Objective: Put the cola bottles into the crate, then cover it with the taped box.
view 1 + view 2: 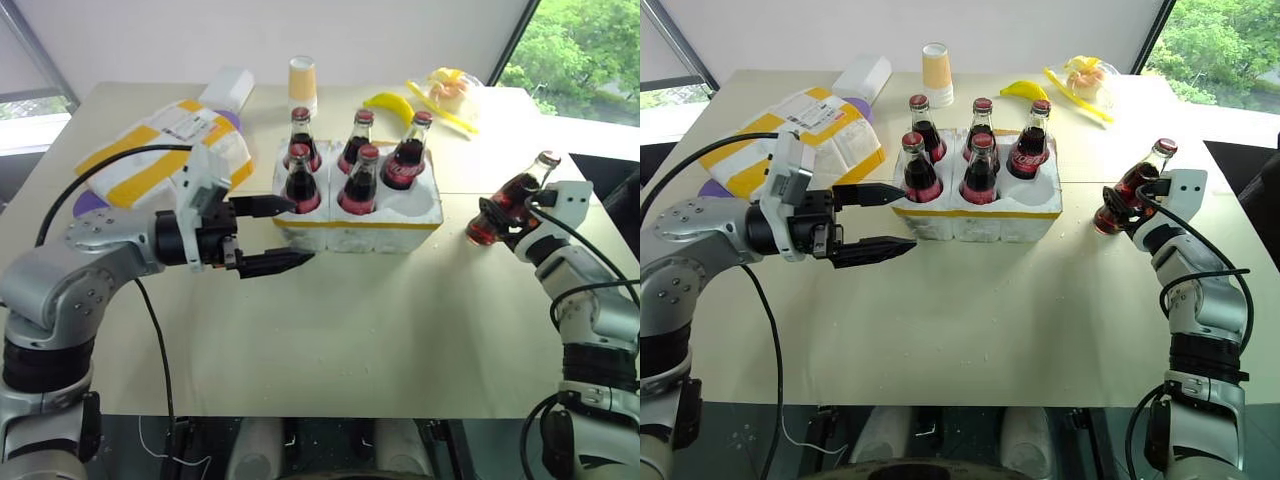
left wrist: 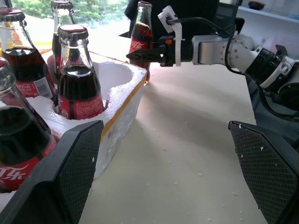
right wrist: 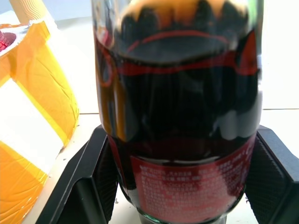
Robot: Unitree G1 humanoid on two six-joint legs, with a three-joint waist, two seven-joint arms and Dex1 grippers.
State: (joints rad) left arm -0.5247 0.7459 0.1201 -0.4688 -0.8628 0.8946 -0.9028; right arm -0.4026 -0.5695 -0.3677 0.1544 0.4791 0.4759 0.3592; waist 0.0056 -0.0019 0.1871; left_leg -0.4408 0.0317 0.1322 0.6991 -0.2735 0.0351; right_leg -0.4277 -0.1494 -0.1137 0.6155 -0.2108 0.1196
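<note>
5 cola bottles (image 1: 359, 178) stand upright in the crate (image 1: 420, 215), the white foam block with a yellow band along its near top edge, sitting mid-bench. 3 fill the far row, 2 the near row, and the near-right hole sits empty. The 6th bottle (image 1: 508, 203) is off to the right of the crate, tilted with its cap up and to the right, clamped in the right pincer (image 1: 497, 213); in the right wrist view the black fingers (image 3: 91, 182) press against both sides of its dark body.

The left pincer (image 1: 272, 235) hangs at the crate's near-left corner, pointing right, its jaws spread wide with nothing between them; the upper finger tip lies just in front of the near-left bottle.

The taped box (image 1: 160, 150), white foam with broad yellow stripes and a shipping label, lies far left on the bench (image 1: 330, 340), close beside the crate. Behind it is a small plain white box (image 1: 228, 87). Along the far edge stand a paper cup (image 1: 303, 84), a banana (image 1: 388, 102) and a bag of fruit (image 1: 452, 88).
</note>
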